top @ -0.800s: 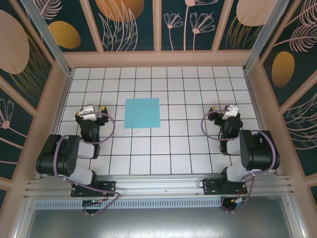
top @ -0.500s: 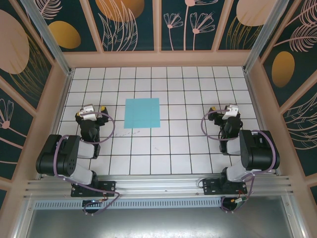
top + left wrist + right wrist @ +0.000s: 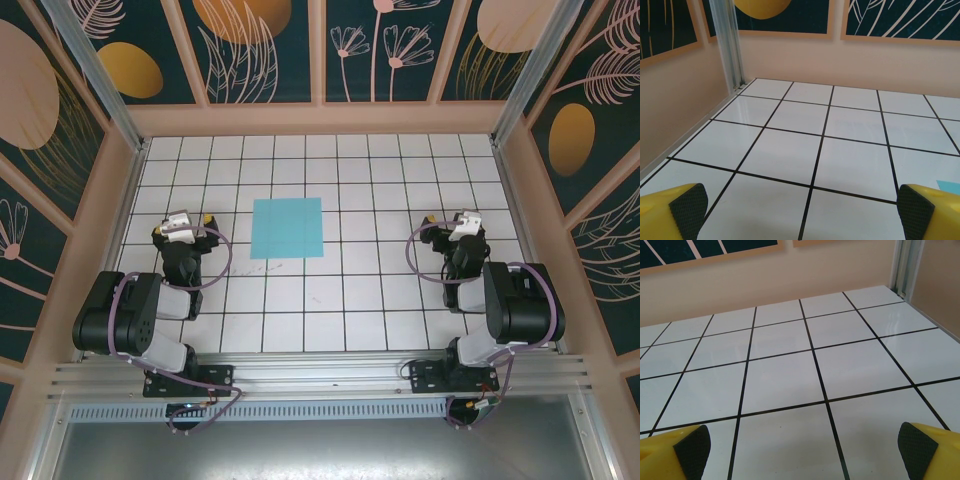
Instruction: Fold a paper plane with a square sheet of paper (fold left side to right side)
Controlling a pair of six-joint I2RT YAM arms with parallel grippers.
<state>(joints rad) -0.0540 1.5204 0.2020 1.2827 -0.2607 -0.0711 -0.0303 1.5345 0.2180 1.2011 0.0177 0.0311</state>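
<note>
Square sheet of paper (image 3: 287, 228): flat on counter (image 3: 380, 300), no crease visible. Lies just right of left hand (image 3: 183, 222), slightly beyond it. Right hand (image 3: 455, 222) well apart from left hand, past sheet. Both hands spread wide, holding nothing.

Handling, judged: very light, limp, likely to slide on glossy tile, and marks easily. Best hold: thin edge or corner nearest left hand, other side pinned.

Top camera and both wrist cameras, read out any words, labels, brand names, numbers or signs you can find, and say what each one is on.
There is no readable text.
The square sheet of paper is plain turquoise, with nothing printed on it.
The wall panels carry only leaf and flower drawings.
A faint dark scrawl on the tiles by the paper's near edge is too small to read.
</note>
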